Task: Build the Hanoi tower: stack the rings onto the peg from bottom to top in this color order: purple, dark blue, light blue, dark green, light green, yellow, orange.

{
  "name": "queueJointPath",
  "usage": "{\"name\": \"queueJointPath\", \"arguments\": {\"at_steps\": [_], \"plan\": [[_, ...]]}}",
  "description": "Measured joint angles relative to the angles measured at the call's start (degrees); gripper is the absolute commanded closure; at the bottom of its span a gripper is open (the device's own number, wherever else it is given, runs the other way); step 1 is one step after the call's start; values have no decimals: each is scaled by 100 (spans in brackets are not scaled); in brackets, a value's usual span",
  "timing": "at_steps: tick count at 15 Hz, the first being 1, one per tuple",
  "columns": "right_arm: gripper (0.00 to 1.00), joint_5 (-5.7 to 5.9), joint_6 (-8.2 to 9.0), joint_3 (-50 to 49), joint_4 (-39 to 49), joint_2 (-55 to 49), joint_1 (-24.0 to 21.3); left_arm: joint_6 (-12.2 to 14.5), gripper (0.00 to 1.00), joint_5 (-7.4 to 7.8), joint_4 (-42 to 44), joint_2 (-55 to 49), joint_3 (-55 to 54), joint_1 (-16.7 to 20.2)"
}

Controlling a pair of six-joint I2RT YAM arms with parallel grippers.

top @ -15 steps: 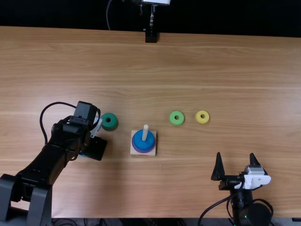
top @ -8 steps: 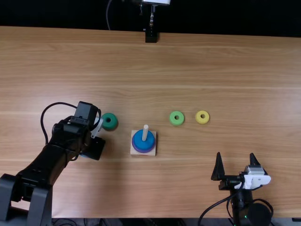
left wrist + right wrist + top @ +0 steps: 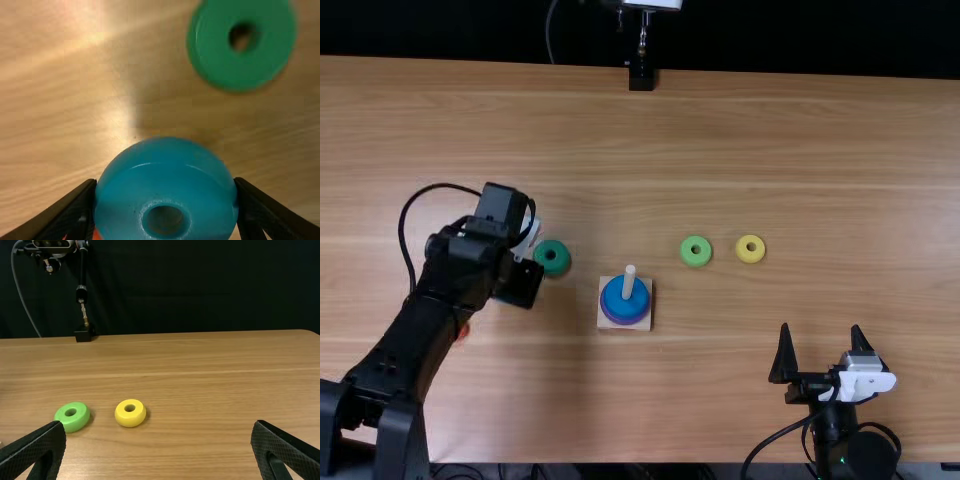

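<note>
My left gripper (image 3: 520,284) is over the table left of the peg base (image 3: 605,324). In the left wrist view, the left gripper (image 3: 166,186) is shut on the light blue ring (image 3: 167,187), one finger at each side. The dark green ring (image 3: 551,258) lies just beyond it. Around the wooden peg (image 3: 629,282) sit the purple ring (image 3: 610,319) and, above it, the dark blue ring (image 3: 626,302). My right gripper (image 3: 821,336) stands open near the front edge; in its wrist view the right gripper (image 3: 159,434) has nothing between its fingers.
The light green ring (image 3: 696,251) and yellow ring (image 3: 750,249) lie right of the peg, toward the back. An orange-red ring (image 3: 463,332) is partly hidden under the left arm. A black stand (image 3: 641,78) is at the far edge.
The left gripper has moved slightly toward the back of the table, and the orange-red ring has come into sight beside its arm. The right arm and the rings around the peg have stayed put.
</note>
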Motion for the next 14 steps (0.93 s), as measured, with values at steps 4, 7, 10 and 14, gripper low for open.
{"name": "queueJointPath", "arguments": {"at_steps": [4,7,10,14], "plan": [[0,-2,0,0,0,0,0,-138,100,2,-2225,0,1851,-234],[0,0,0,0,0,0,0,-592,100,15,-3108,33,3134,-400],[0,2,-2,0,0,0,0,-1047,100,15,-3477,299,3877,-756],[0,0,-2,0,2,0,0,-1473,100,20,-3554,599,4439,-1272]]}}
